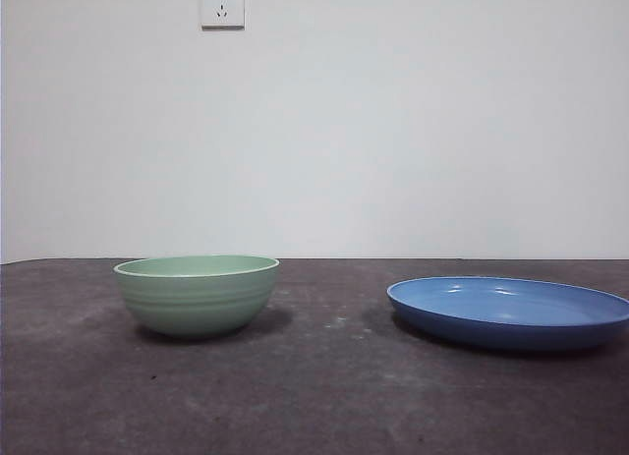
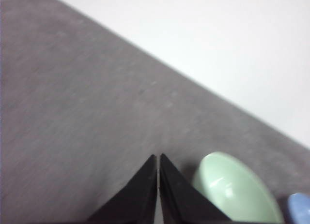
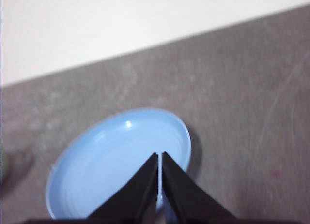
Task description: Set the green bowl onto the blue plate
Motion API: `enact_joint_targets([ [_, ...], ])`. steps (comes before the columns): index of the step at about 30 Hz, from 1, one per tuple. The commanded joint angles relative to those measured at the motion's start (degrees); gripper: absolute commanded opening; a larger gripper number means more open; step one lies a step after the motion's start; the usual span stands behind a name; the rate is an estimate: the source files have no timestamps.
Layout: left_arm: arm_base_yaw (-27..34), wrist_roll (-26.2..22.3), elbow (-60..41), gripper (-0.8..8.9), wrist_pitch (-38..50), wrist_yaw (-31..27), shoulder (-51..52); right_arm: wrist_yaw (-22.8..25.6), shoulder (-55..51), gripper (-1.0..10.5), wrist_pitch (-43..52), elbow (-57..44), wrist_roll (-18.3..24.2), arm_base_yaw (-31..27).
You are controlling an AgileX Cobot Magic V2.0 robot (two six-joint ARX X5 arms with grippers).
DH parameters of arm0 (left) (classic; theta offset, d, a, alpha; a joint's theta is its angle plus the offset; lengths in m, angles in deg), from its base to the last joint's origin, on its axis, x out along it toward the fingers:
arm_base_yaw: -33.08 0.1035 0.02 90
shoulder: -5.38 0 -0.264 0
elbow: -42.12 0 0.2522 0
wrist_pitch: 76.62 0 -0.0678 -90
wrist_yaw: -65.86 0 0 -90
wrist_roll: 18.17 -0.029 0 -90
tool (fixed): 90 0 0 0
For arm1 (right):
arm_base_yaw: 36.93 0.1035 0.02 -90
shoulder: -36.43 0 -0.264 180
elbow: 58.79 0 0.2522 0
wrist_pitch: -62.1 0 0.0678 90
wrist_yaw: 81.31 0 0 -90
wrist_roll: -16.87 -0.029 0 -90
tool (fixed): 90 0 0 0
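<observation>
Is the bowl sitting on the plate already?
No, the bowl stands on the table, apart from the plate.

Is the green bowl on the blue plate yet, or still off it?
Off. The green bowl stands upright on the table, with a bare gap between it and the blue plate.

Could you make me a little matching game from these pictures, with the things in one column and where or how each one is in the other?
Things:
1. green bowl
2. blue plate
3. left gripper
4. wall socket

Descriptions:
A. high on the white wall
B. empty, ahead of the right gripper
C. shut, holding nothing, well short of the bowl
D. upright on the grey table, apart from the plate

Pairs: 1-D, 2-B, 3-C, 4-A
</observation>
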Motion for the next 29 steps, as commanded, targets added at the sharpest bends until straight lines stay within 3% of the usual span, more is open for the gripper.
enact_joint_targets([
  [1, 0.1, 1.0, 3.9, 0.1, -0.4, 0.5, -0.6, 0.0, -0.1, 0.1, 1.1, 3.4, -1.2, 0.0],
  [8, 0.1, -1.2, 13.2, 0.1, -6.4, 0.7, -5.4, 0.0, 0.4, 0.1, 0.1, 11.2, -1.2, 0.0],
  [17, 0.1, -11.5, 28.1, 0.1, -18.2, 8.2, -17.7, -1.2, 9.6, 0.1, -11.5, 26.7, 3.5, 0.0],
  [22, 0.1, -18.1, 35.2, 0.1, -25.1, 14.0, -25.9, -6.6, 18.6, 0.1, -22.3, 35.9, 8.5, 0.0],
  [29, -1.6, -23.6, 42.7, 0.1, -33.9, 20.5, -34.7, -14.3, 30.8, 0.1, -36.9, 46.4, 16.1, 0.2],
])
